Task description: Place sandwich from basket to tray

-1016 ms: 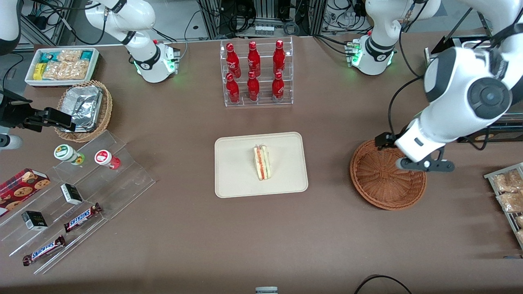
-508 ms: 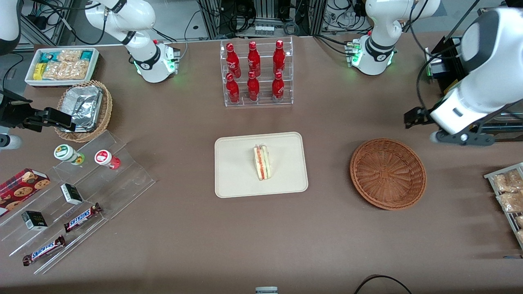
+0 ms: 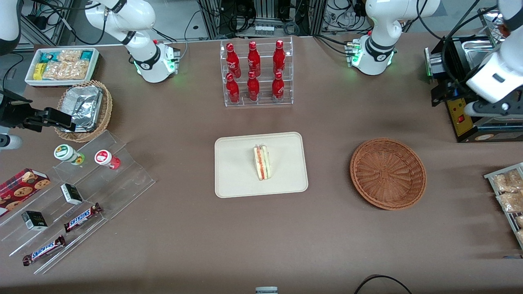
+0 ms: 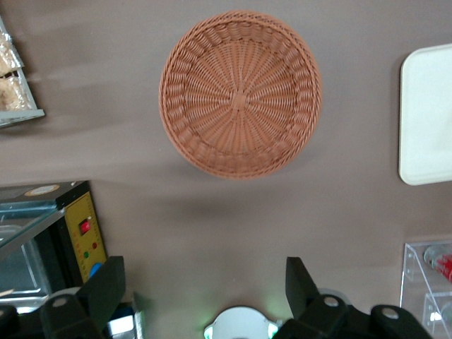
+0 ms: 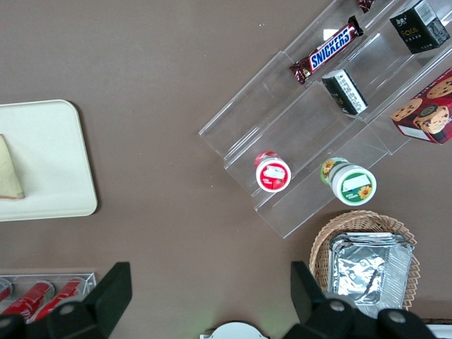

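On the brown worktop (image 3: 327, 228), the sandwich (image 3: 262, 162) is seen delivered onto the tray (image 3: 233, 171), the basket (image 3: 387, 173) emptied, while the claw (image 4: 205, 289) is held open, high near the working arm's end.

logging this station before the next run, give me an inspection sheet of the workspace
Surface: brown table, no spills seen.
Job's things: sandwich lies on the tray; basket holds nothing.
Clutter: bottle rack, snack bin, foil basket, clear stepped stand with candy bars.
Grippers: gripper open, raised above the table at the working arm's end, farther from the front camera than the basket.
Cables: black loop at the table's near edge.
Surroundings: metal appliance beside the gripper.
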`<move>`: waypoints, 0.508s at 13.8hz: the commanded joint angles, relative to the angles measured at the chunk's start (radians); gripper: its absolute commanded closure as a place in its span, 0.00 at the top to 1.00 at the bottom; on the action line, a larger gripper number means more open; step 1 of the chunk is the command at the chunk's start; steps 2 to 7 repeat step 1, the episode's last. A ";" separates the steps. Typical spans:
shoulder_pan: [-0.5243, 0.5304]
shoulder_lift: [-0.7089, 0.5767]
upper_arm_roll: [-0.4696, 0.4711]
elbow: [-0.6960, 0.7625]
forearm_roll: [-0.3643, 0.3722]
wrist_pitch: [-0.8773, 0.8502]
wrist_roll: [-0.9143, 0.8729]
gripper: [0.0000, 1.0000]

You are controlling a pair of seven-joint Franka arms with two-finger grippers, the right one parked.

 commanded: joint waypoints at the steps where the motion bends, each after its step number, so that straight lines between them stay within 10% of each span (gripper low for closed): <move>1: 0.015 -0.006 0.000 0.036 0.010 -0.051 0.039 1.00; 7: 0.015 -0.006 0.000 0.036 0.010 -0.051 0.039 1.00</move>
